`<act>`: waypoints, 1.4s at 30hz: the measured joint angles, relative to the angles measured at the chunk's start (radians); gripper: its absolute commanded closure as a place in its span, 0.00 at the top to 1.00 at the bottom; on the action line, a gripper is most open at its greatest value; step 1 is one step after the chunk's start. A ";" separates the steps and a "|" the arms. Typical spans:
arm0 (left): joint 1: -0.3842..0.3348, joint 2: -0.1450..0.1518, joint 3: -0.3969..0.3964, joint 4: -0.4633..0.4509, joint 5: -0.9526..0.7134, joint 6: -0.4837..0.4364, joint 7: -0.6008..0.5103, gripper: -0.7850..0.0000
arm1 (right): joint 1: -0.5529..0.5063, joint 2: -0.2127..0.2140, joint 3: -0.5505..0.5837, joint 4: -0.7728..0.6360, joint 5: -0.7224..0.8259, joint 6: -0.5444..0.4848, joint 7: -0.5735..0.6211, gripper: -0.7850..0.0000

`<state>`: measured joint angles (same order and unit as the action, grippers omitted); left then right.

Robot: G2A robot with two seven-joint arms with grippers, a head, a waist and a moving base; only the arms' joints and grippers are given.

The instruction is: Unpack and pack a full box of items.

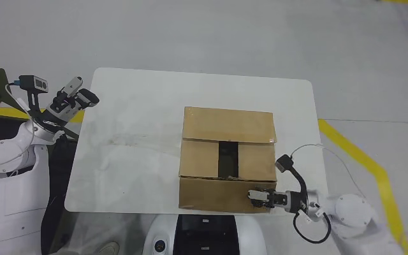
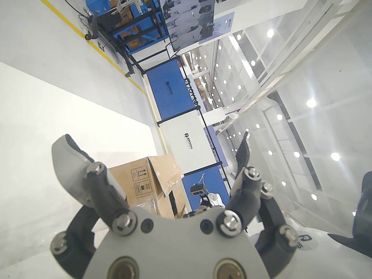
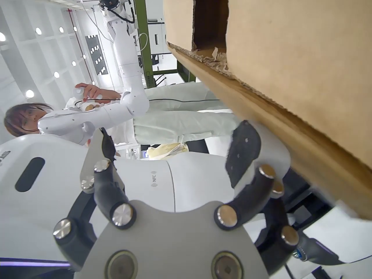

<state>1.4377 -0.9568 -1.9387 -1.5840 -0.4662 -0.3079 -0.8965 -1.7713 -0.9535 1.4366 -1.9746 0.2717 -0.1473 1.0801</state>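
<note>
Apparently opening box [image 1: 226, 159]: right claw [image 1: 254, 196] agape by its near side, left claw [image 1: 88, 97] agape, well apart. Next, likely: raise a flap [image 1: 256, 159].

L gripper [image 2: 155, 149] tilted upward, fingers spread wide; R gripper [image 3: 171, 152] level, fingers apart, pointing leftward.

White rounded-corner desk [image 1: 127, 159] on pale grey floor [image 1: 191, 32]. Yellow floor stripe [image 1: 350, 146] runs near one corner. Blue perforated panel [image 2: 168, 91] and blue equipment rack [image 2: 133, 18] stand beyond.
</note>
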 measured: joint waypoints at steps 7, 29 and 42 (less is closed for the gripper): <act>0.000 0.000 0.000 0.000 0.000 0.000 0.000 1.00 | 0.027 -0.003 -0.053 0.008 -0.070 0.002 -0.055 1.00; 0.000 0.000 0.000 0.000 0.000 0.000 0.000 1.00 | 0.151 -0.028 -0.266 -0.019 -0.205 0.016 -0.185 1.00; 0.000 0.000 0.000 0.000 0.000 0.000 0.000 1.00 | 0.281 -0.055 -0.389 0.019 -0.240 0.079 -0.248 1.00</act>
<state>1.4377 -0.9568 -1.9387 -1.5840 -0.4662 -0.3079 -0.8965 -1.4901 -1.0085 1.0477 -1.9552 0.0314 -0.0685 0.8321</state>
